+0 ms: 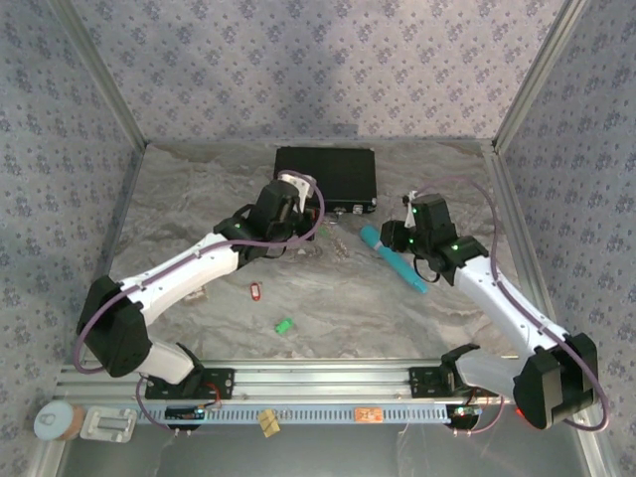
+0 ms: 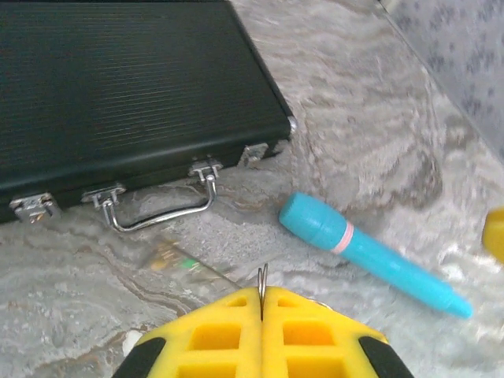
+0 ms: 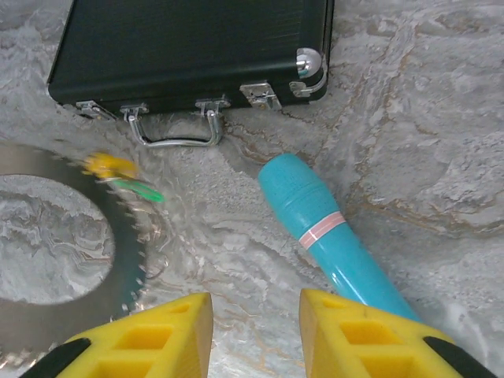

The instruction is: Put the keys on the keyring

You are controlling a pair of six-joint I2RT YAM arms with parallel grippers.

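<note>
Left end effector (image 2: 262,298) clamped on the keyring (image 2: 263,276), seen edge-on; right end effector (image 3: 256,327) parted, empty; red key (image 1: 254,291) and green key (image 1: 284,325) loose on surface (image 1: 338,293), near-left of it.

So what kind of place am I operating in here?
Likely a lab test cell, not a home or shop: a marble-patterned tabletop, patterned walls on a metal frame, and an aluminium rail along the near edge.
</note>
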